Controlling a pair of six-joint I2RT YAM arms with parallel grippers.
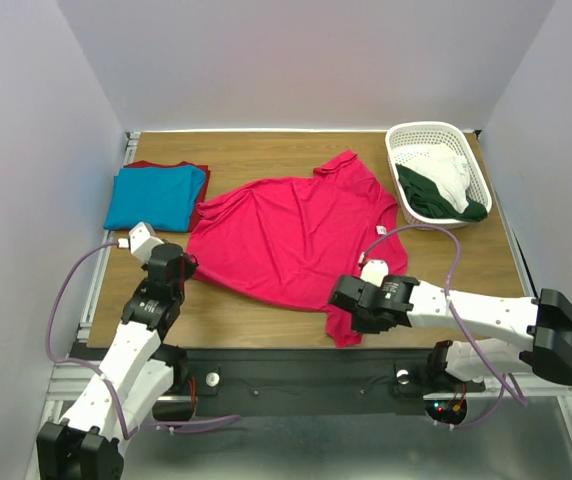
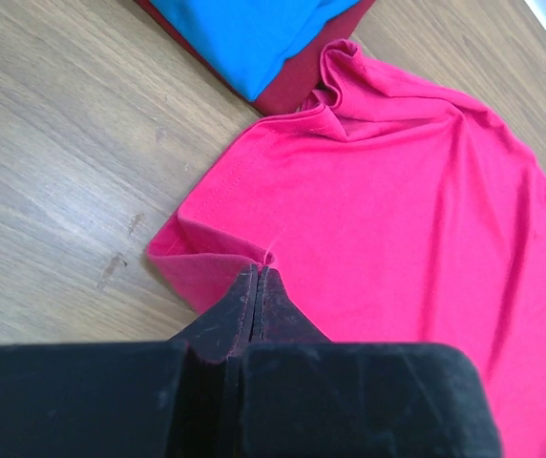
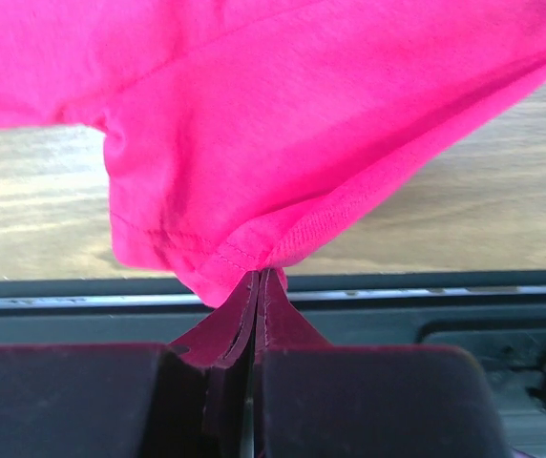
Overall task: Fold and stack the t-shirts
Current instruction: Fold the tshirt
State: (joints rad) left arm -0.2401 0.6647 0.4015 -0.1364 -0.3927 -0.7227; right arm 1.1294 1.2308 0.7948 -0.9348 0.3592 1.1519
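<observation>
White basket [image 1: 424,126] holds white and dark-green cloth [image 1: 444,172] — left pincer [image 2: 257,274] and right pincer [image 3: 259,277] each pinch an edge of the crimson-pink t-shirt [image 1: 296,235].

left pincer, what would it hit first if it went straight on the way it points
The pink shirt: the left pincer is shut on its edge, and more of it lies straight ahead. Beyond is the dark red shirt, though a downward tilt might meet the table first.

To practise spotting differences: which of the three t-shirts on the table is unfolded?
The pink t-shirt, spread open in the middle; the blue t-shirt and the dark red t-shirt under it lie folded in a stack.
</observation>
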